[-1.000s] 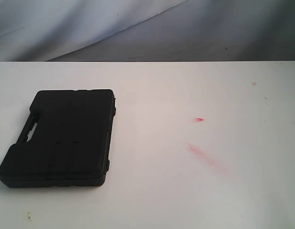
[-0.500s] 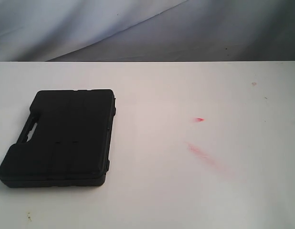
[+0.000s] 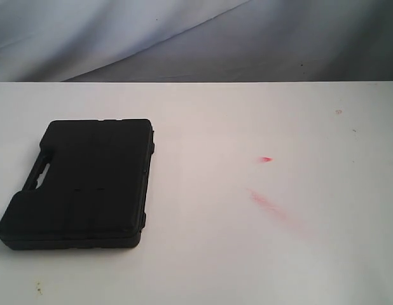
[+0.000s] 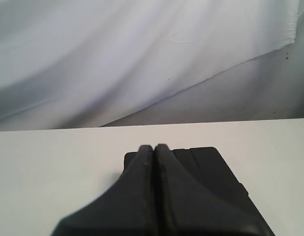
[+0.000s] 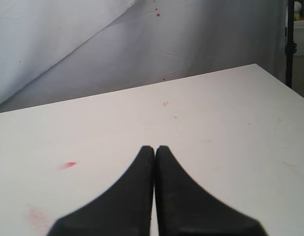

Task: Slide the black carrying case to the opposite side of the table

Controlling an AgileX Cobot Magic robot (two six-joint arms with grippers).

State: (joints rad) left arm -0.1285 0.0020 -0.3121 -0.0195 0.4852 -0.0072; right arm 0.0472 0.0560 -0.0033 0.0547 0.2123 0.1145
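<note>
The white counter (image 3: 203,267) fills the lower frame, with red smears (image 3: 266,202) right of centre. The black carrying case (image 3: 82,181) lies flat at lower left. A grey cloth backdrop (image 3: 184,38) hangs behind. The left claw (image 4: 153,147) is pressed together and empty, the case just beyond its tips. The right claw (image 5: 154,147) is likewise closed, over bare counter. Only the left claw has shifted since a second ago.

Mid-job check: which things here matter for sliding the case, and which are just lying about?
Job: black rectangular plastic carrying case; plain white flat table; left gripper and right gripper, both shut.
Lying about: red smears on the tabletop; pale draped backdrop cloth.
</note>
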